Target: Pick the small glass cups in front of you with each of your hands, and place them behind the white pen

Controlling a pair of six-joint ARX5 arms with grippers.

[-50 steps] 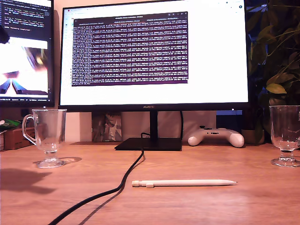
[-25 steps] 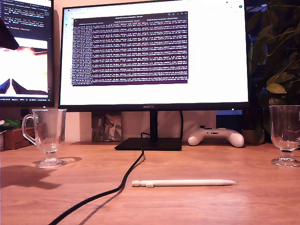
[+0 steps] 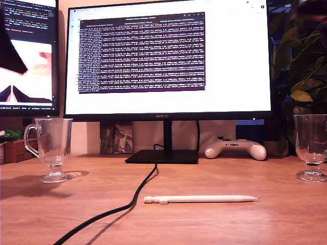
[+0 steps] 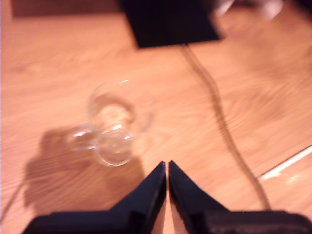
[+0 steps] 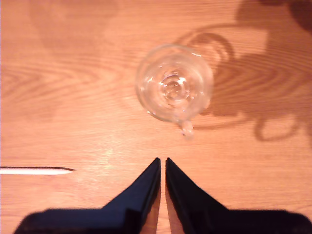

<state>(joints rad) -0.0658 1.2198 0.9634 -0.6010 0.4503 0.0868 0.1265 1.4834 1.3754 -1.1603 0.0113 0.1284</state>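
Two clear glass cups stand upright on the wooden desk: one [image 3: 51,147] at the exterior view's left, the other [image 3: 310,147] at its right edge. The white pen [image 3: 200,199] lies between them, nearer the camera. My first gripper [image 4: 167,165] hovers shut above the cup [image 4: 112,132] that stands beside the black cable, not touching it. My second gripper [image 5: 162,161] is shut too, high over the other cup [image 5: 174,83], and the pen's tip [image 5: 39,170] shows off to one side. A dark part of the first arm [image 3: 10,51] shows at the exterior view's upper left.
A black cable [image 3: 122,204] runs from the monitor's black base [image 3: 162,156] toward the front. A white game controller [image 3: 235,149] lies behind the pen. A large monitor [image 3: 168,61] and a plant [image 3: 301,76] stand at the back.
The dark arm at the exterior view's upper left has come lower and looms larger. A dark blur has appeared at its upper right corner. Cups and pen have not moved.
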